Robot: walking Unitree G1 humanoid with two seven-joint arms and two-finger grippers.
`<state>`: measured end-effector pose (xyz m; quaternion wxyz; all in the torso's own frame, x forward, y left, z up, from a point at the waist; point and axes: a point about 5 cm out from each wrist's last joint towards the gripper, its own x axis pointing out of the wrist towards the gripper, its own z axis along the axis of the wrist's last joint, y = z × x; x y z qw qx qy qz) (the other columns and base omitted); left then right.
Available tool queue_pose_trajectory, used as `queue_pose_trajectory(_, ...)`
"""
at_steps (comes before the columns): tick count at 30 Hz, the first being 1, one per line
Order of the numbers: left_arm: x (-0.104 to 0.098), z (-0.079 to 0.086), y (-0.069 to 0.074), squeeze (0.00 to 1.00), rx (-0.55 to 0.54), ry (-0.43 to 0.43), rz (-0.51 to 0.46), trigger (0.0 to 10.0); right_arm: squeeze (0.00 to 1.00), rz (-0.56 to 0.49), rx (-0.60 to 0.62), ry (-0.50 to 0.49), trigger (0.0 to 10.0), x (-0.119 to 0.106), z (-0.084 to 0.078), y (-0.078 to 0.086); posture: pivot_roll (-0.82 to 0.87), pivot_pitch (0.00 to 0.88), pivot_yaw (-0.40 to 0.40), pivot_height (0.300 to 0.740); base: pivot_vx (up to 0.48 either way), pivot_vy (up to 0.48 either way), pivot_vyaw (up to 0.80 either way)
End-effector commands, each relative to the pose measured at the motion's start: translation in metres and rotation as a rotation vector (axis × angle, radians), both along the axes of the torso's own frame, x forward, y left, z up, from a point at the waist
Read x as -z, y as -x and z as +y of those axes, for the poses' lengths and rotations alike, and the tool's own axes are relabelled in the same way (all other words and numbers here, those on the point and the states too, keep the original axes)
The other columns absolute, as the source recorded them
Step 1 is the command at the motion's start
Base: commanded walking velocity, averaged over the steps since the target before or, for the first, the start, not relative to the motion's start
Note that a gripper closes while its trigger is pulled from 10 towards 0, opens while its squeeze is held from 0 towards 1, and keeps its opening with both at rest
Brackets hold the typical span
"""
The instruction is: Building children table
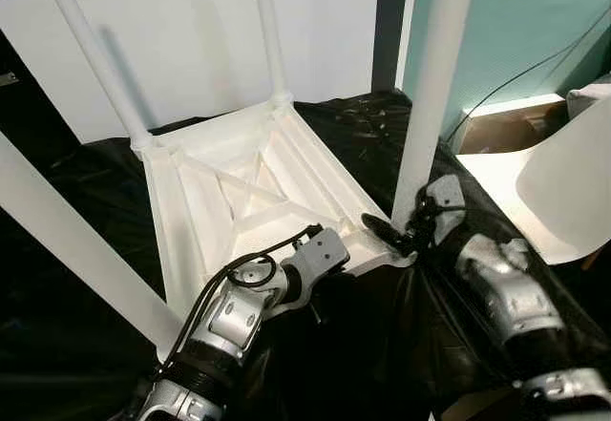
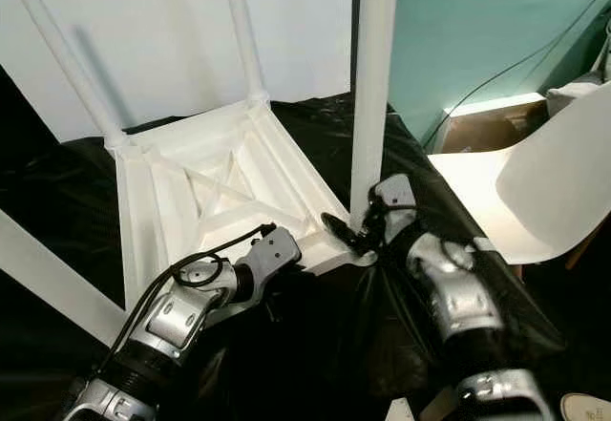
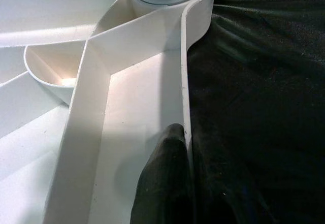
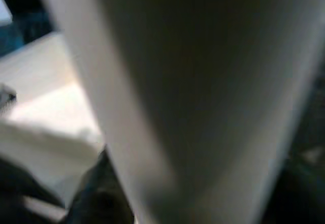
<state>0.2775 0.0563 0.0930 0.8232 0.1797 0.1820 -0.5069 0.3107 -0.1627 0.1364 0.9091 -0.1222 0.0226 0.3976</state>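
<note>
Children's table, upturned, likely light rigid plastic; left pincer braces its rim, grip unclear; right pincer clasps leg base.

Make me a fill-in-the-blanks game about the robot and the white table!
1. The white table lies ____ down, legs pointing up.
2. It rests on a ____ plastic sheet.
3. The right end effector is at the base of the nearest table ____.
4. The left end effector touches the table's ____.

Missing words: upside; black; leg; rim
</note>
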Motion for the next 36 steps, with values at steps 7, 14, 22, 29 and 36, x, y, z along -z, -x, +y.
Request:
queue_pose_trajectory(7,0.045,0.021,0.016,0.00,-0.151,-0.087,0.160,10.0,0.00,0.073,0.008,-0.032,0.0,0.022,0.015,0.013,0.05,0.000,0.037,0.740,0.000,0.000,0.00)
queue_pose_trajectory(14,0.045,0.019,0.016,0.00,-0.151,-0.084,0.161,10.0,0.00,-0.145,0.531,-0.157,0.0,0.027,0.016,0.030,0.05,0.000,0.034,0.740,0.000,0.000,0.00)
queue_pose_trajectory(22,0.044,0.016,0.013,0.00,-0.126,-0.091,0.152,10.0,0.00,-0.157,0.654,-0.165,0.0,0.026,0.007,0.033,0.02,0.000,0.045,0.740,0.000,0.000,0.00)
queue_pose_trajectory(29,0.043,0.016,0.013,0.00,-0.129,-0.083,0.151,10.0,1.00,-0.066,0.489,-0.163,10.0,0.036,0.025,0.035,0.03,0.000,0.046,0.740,0.000,0.000,0.00)
queue_pose_trajectory(36,0.044,0.017,0.014,0.00,-0.130,-0.086,0.155,10.0,0.00,-0.071,0.223,-0.119,10.0,0.023,0.027,0.027,0.03,0.000,0.047,0.740,0.000,0.000,0.00)
